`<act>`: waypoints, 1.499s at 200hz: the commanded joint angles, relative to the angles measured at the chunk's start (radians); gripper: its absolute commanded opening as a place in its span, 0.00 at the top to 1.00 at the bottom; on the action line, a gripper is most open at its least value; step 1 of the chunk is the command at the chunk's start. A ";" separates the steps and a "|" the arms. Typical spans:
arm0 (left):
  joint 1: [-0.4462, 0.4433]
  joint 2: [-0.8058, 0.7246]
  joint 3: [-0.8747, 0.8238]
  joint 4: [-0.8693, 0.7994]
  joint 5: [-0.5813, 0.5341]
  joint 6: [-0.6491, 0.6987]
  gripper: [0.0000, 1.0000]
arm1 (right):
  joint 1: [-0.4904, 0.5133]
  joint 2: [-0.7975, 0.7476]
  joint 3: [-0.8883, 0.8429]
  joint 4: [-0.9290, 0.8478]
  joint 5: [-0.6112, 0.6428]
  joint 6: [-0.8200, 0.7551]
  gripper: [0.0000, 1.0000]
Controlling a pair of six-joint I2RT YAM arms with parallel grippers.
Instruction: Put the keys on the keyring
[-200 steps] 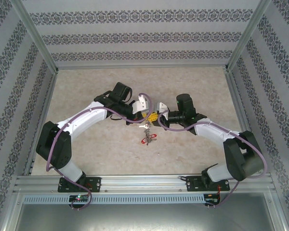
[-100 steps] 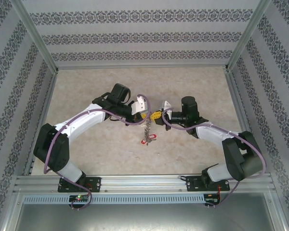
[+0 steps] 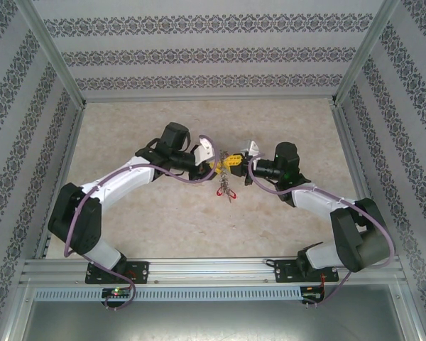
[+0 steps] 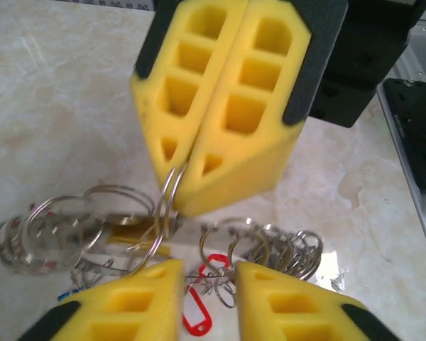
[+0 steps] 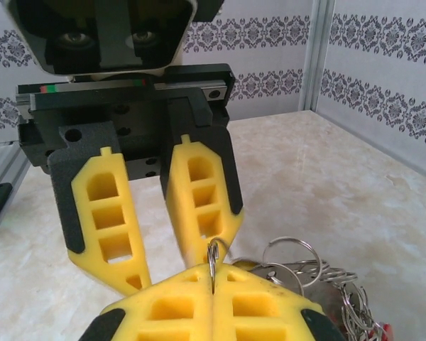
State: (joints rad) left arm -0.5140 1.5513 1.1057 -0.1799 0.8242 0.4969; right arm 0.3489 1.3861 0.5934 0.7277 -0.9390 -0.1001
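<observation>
Two pincers: we see them meeting nose to nose at the keyring (image 4: 169, 199), raised above the worktop (image 3: 291, 121).
Right pincer (image 5: 213, 284): pressed together, pinching the keyring's wire, so the ring stands on edge out of its fingertips.
Left pincer (image 4: 202, 273): spread and holding nothing.
Keyring's load: small rings (image 4: 270, 245) and a red tag (image 4: 197, 320) hang below the keyring. We cannot tell whether the lowest pieces touch the worktop.
Keys (image 4: 138, 247): a yellow strip just beneath the keyring looks like one. We cannot tell whether it is threaded on.
Deciding relation: the keyring lies straight ahead of the left pincer but off-centre. It sits just beside one finger rather than in the gap, with its edge turned toward that pincer.
Nearer arm: both are at the keyring. We judge that the free left pincer makes the next grip, after shifting sideways to straddle the wire.
</observation>
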 commanded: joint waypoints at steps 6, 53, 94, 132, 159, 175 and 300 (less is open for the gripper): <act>0.044 -0.146 -0.089 0.122 -0.015 -0.021 0.64 | -0.006 -0.023 0.002 0.064 -0.053 -0.015 1.00; 0.040 -0.130 -0.128 0.257 -0.087 -0.092 0.60 | -0.006 -0.018 0.020 0.052 -0.098 -0.013 1.00; -0.009 -0.040 -0.065 0.268 -0.053 -0.070 0.70 | -0.005 -0.020 0.030 0.041 -0.094 -0.002 1.00; -0.024 -0.020 -0.045 0.245 -0.059 -0.050 0.69 | -0.006 -0.041 0.028 0.021 -0.095 -0.028 1.00; -0.026 -0.021 -0.035 0.240 -0.039 -0.057 0.67 | -0.006 -0.043 0.022 -0.003 -0.086 -0.030 1.00; -0.026 -0.031 -0.031 0.213 -0.033 -0.042 0.65 | -0.006 -0.043 0.022 -0.004 -0.082 -0.030 1.00; -0.025 -0.060 -0.046 0.126 -0.019 -0.028 0.66 | 0.001 -0.032 0.036 -0.019 -0.086 -0.033 1.00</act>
State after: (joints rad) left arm -0.5301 1.4876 1.0401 -0.0563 0.7918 0.4732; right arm 0.3489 1.3640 0.5934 0.6693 -0.9894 -0.1116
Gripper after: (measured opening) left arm 0.358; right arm 0.065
